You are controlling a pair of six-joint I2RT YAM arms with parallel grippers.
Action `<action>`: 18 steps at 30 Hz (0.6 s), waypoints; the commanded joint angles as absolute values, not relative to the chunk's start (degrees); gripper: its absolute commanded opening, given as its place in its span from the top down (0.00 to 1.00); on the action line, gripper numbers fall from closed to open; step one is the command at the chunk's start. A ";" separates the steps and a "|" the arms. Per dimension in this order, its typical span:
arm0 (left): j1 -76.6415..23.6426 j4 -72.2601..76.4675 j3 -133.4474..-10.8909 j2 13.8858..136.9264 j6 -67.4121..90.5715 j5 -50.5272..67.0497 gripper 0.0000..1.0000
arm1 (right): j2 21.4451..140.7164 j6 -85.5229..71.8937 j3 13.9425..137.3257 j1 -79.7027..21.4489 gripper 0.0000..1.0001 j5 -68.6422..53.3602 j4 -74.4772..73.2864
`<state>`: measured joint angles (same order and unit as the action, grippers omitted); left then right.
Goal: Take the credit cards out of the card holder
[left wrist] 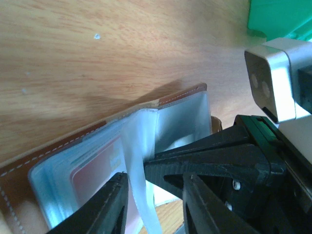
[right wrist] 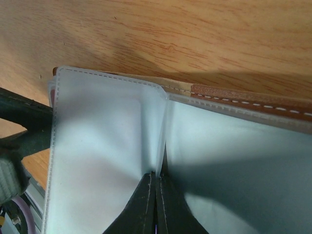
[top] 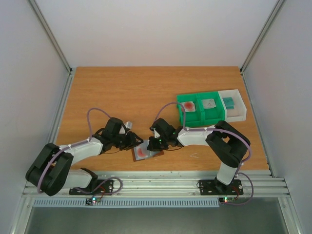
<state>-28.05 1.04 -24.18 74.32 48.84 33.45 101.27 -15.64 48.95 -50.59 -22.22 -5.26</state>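
The card holder (top: pixel 146 152) lies open at the near edge of the surface (top: pixel 122 87), about midway along it, between my two arms. A pinkish card (left wrist: pixel 95 170) sits in one of its clear sleeves. Three other cards are out: a red-blotted one (top: pixel 189 106) and a grey one (top: pixel 208 103) in the green bins (top: pixel 202 117) towards the far right corner, and a teal one (top: pixel 228 102) in the white bin (top: pixel 239 109) beside them.

My right gripper (right wrist: pixel 156 195) is pressed together on a sleeve leaf (left wrist: pixel 139 161), pinching it at the fold and lifting it off the stack. My left gripper (left wrist: pixel 153 178) is spread, one finger on each side of that same leaf, low on the pinkish card's sleeve. It grips nothing yet.

My worry is that the left fingers close on plastic alone, or on the leaf the right side already holds. Then both arms would pull one leaf, which could tear it or drag the whole holder off the near edge. The film is slippery, so the card may also slide deeper. The two grippers are very near each other and could collide.
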 commanded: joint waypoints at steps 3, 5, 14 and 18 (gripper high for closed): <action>-28.12 7.89 -24.32 77.76 49.78 35.92 0.78 | 100.72 -17.35 47.84 -50.88 0.92 -22.59 -7.04; -28.12 8.51 -24.59 78.93 50.15 36.39 0.80 | 99.59 -17.27 48.35 -50.89 0.88 -22.46 -8.48; -28.17 13.48 -24.50 80.42 53.38 39.02 0.83 | 92.86 -14.30 49.05 -50.86 0.81 -17.14 -16.20; -28.21 17.40 -24.19 81.32 55.39 40.66 0.79 | 90.06 -13.17 48.56 -50.83 0.80 -15.18 -17.84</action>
<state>-28.05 9.85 -24.21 80.05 53.08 38.22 93.10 -15.42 48.84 -50.59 -18.85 -14.35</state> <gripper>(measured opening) 0.202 0.190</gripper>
